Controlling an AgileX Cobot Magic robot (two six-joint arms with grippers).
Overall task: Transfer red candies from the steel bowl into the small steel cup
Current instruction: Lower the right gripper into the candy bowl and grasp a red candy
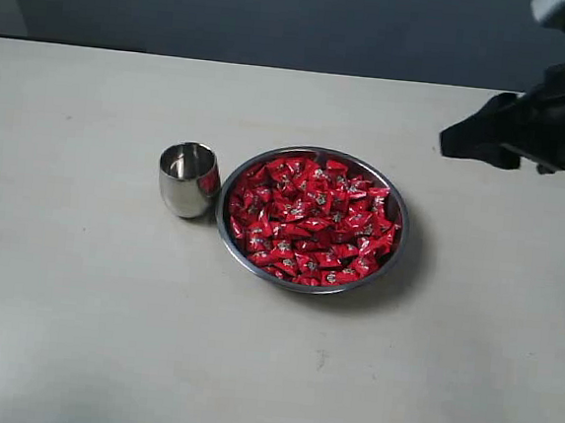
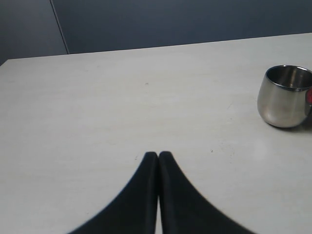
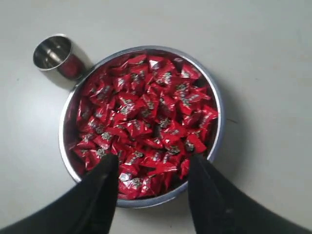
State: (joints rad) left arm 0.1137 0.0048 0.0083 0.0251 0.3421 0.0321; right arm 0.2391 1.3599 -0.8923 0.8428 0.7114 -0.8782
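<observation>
The steel bowl sits mid-table, heaped with red candies. Close to the bowl's left side stands the small steel cup; it looks empty in the right wrist view. My right gripper hovers above and to the right of the bowl, open, with nothing between its fingers. In the right wrist view the right gripper frames the near part of the bowl and candies, with the cup beyond. My left gripper is shut over bare table, the cup off to one side.
The pale table ends at a far edge against a dark wall. No other objects show on it.
</observation>
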